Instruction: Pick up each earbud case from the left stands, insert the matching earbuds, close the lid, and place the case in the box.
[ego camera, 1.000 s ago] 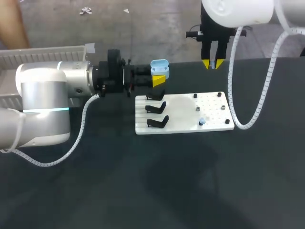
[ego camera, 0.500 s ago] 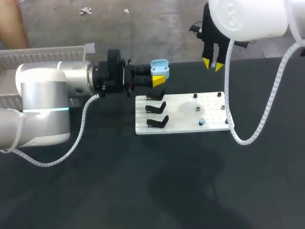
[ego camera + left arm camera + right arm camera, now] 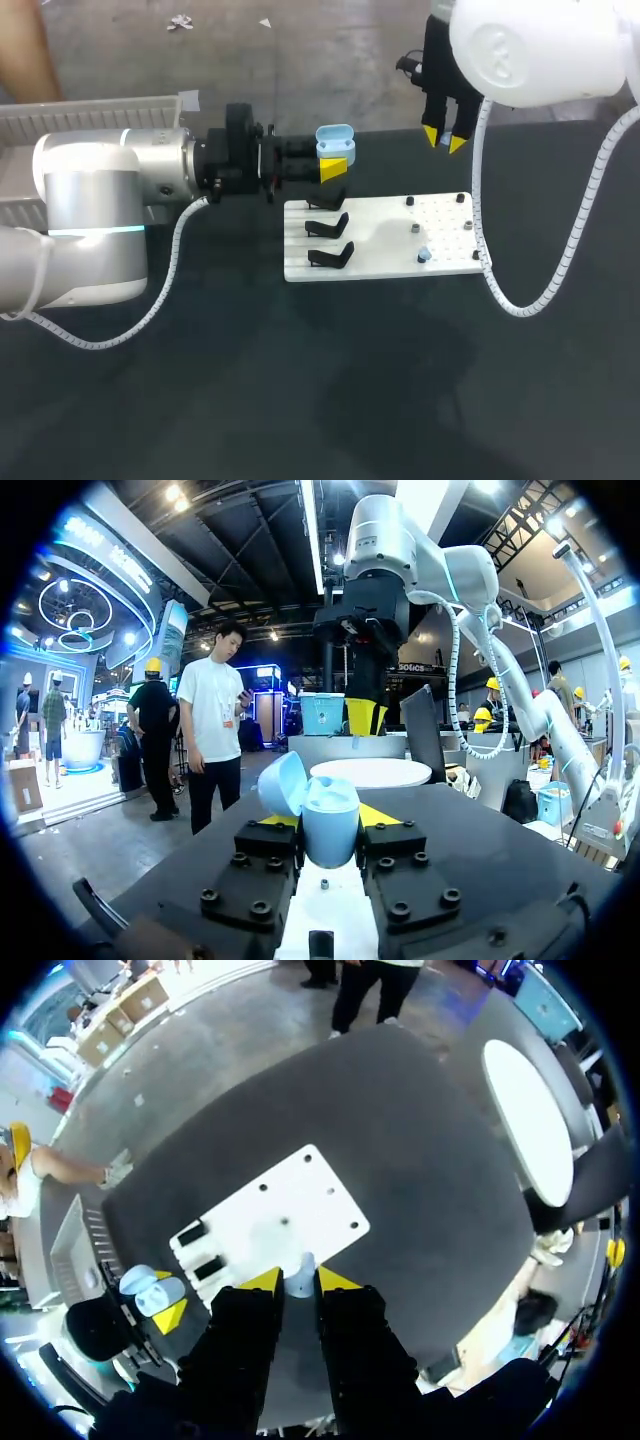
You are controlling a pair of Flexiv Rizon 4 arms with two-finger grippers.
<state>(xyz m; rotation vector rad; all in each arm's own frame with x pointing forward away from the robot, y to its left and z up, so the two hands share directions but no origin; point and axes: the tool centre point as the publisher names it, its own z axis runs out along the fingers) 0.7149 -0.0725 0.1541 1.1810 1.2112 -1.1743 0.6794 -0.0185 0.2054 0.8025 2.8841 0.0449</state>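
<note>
Left claw (image 3: pixel 330 823) clamped on light-blue rounded plastic earbud case (image 3: pixel 335 137), lid open, held above dark bench (image 3: pixel 300 380) beside black stands (image 3: pixel 328 225) on white flat board (image 3: pixel 380 225). Right claw (image 3: pixel 300 1281) pinching small pale earbud (image 3: pixel 300 1266), high over bench far edge

Head camera looking down from above and behind onto dark grey table (image 3: pixel 400 400), taking in left arm (image 3: pixel 90 200) and right arm (image 3: pixel 530 45). Left wrist camera sitting near behind pale blue open-lidded earbud case (image 3: pixel 325 815), facing level across table. Right wrist camera hanging high, looking straight down; sharing flat white rectangular peg board (image 3: pixel 250 1225) with head view.
</note>
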